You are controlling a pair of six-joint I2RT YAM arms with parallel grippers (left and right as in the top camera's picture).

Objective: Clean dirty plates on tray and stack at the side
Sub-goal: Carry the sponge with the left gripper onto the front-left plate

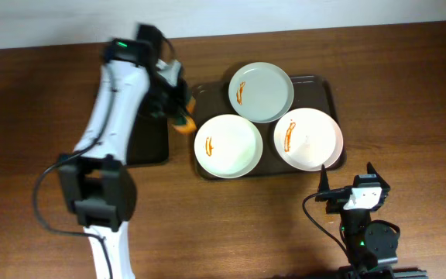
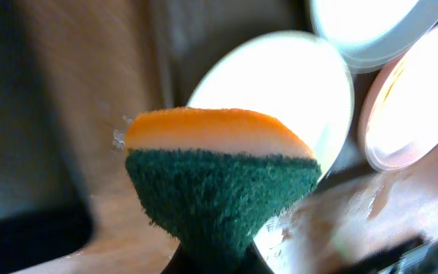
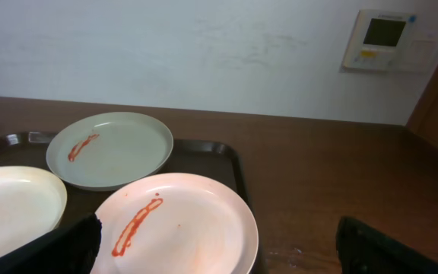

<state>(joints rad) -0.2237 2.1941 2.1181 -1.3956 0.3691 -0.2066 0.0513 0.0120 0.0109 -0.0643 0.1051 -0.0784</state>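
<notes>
Plates — three round, white, sauce-streaked — lie just right of my left tool, closed on an orange-green sponge; right tool stands wide open, empty.

Dark wood-grain counter fills most of the overhead view, with a white wall along its far edge. A narrow black tray lies flat on the counter at left, partly covered from above. A sponge with orange foam over a dark green scouring layer is held in my left tool well above the counter, by the black tray's right edge near its far corner; the left wrist view shows it squeezed narrow at the bottom and flaring wide toward the orange. Right wrist view, upper right of the wall: pale control panel with a small greenish screen, text unreadable.
</notes>
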